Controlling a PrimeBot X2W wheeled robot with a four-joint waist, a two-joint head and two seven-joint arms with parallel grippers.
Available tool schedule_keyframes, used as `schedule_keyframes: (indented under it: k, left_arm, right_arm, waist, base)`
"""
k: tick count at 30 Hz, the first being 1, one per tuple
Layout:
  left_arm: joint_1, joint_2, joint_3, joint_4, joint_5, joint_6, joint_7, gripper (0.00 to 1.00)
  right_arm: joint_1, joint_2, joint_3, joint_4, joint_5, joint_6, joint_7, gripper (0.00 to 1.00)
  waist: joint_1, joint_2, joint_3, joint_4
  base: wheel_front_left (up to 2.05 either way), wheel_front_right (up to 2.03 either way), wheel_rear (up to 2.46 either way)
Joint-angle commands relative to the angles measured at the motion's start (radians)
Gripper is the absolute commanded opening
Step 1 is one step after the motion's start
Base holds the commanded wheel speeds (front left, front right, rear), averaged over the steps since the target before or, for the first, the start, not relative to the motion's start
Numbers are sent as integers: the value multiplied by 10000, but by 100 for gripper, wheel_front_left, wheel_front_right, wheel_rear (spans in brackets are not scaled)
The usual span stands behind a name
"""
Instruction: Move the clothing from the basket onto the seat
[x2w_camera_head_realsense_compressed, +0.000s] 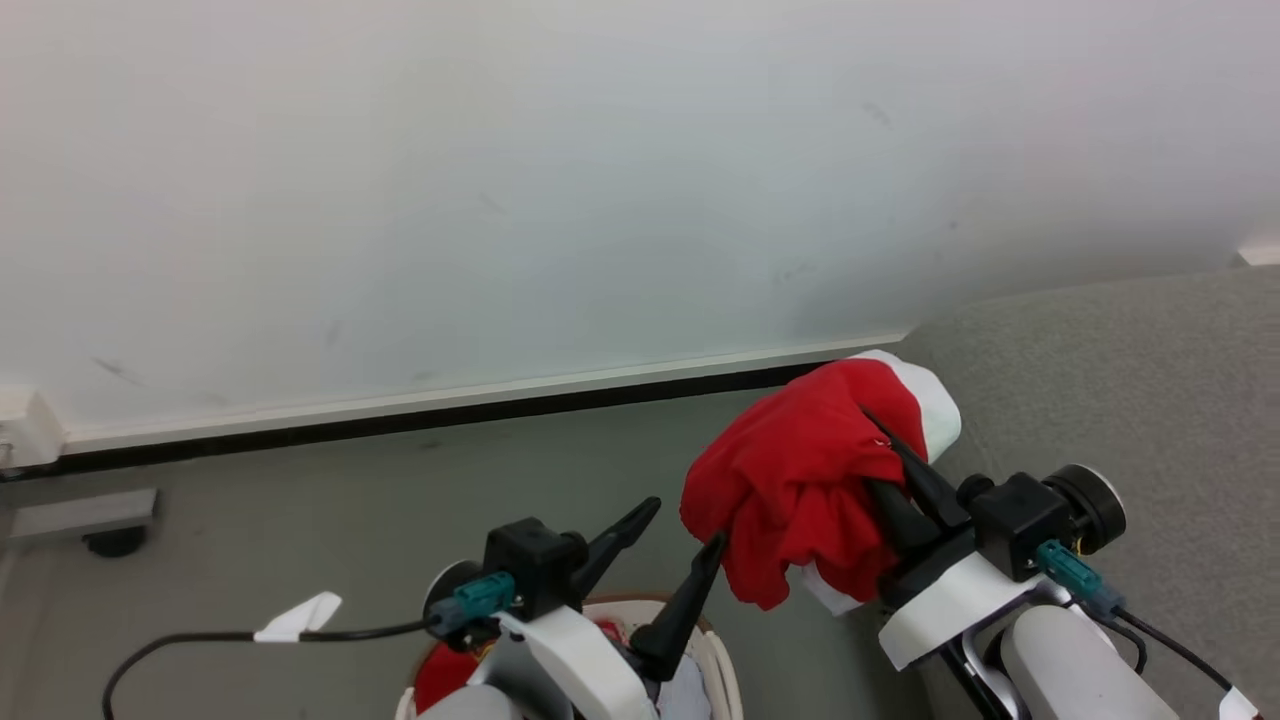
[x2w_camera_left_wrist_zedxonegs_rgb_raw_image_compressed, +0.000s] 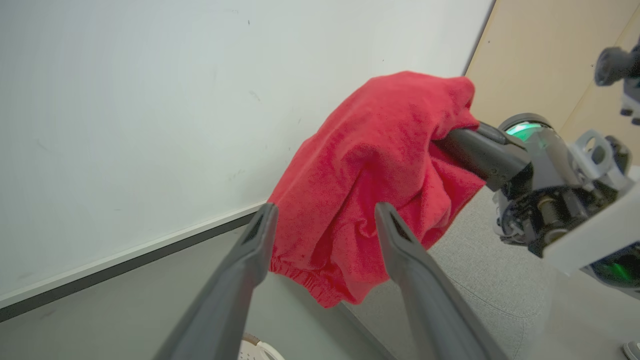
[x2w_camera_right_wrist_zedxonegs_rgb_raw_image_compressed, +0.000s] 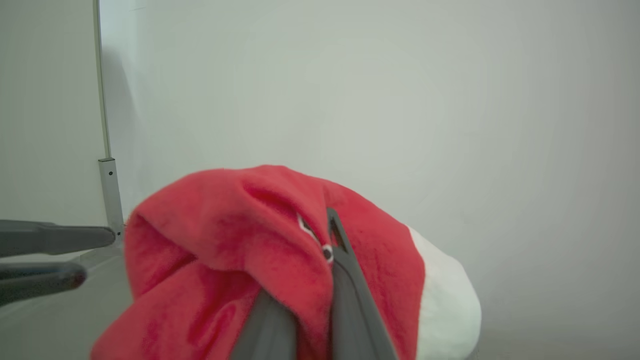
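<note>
White wall backs both arms. Angled up and leftward, the right gripper clenches the red clothing bunched around its fingers, the seat just right of it. The left gripper stands released beside the cloth, basket beneath it.

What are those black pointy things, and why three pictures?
They are fingers of a two-armed robot. One picture is from its head, looking down; the other two from cameras on its wrists. The right gripper is pinched shut on a bright red soft fabric garment with white trim, held up. The left gripper is open, empty. Below it stands a rounded cream-white plastic basket holding more red cloth. On the right is a big light grey fabric seat.
</note>
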Motion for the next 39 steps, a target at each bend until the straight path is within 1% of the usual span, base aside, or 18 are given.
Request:
schedule_keyframes:
  k: [1, 13, 16, 21, 25, 28, 31, 36, 39]
  left_arm:
    - [35, -115, -69, 62, 117, -46, -81, 100]
    - [-220, -480, -461, 379, 463, -252, -418, 100]
    - [-296, -528, -522, 442, 488, -287, -443, 100]
    - [-434, -568, -556, 427, 526, -263, -467, 100]
    - [-788, -497, -618, 380, 728, -387, -414, 100]
    - [-1200, -402, -595, 369, 868, -508, -342, 100]
    - [-1771, -318, -531, 332, 1082, -630, -237, 100]
    - [-2942, -172, -330, 484, 1362, -896, -206, 100]
    - [-3609, -231, -200, 600, 1495, -1071, -302, 100]
  right_arm:
    - [132, -119, -110, -222, -114, -25, 2, 0]
    - [782, -524, -831, -1045, -246, -25, 1, 0]
    - [873, -571, -1000, -1177, -247, -25, 1, 0]
    - [925, -590, -1330, -1355, -204, -25, 1, 0]
    - [714, -581, -2071, -1487, -178, -25, 1, 0]
    - [264, -687, -2854, -1394, -282, -25, 1, 0]
    - [-426, -845, -3705, -1176, -466, -23, 68, 0]
    - [-2106, -1415, -5189, -998, -896, -23, 443, 0]
    - [-3152, -1824, -6129, -722, -1196, -25, 778, 0]
  waist:
    - [0, -1, 185, -436]
    - [0, -1, 755, -2069]
    - [0, -1, 883, -2351]
    - [0, -1, 1175, -2542]
    - [0, -1, 1855, -2412]
    - [0, -1, 2605, -2172]
    - [0, -1, 3588, -1842]
    - [0, -1, 5294, -1196]
    - [0, -1, 6175, -864]
  base:
    - [0, 0, 0]
    - [0, 0, 0]
    - [0, 0, 0]
    - [0, 0, 0]
    - [0, 0, 0]
    - [0, 0, 0]
    - [0, 0, 0]
    - [0, 0, 0]
    - [0, 0, 0]
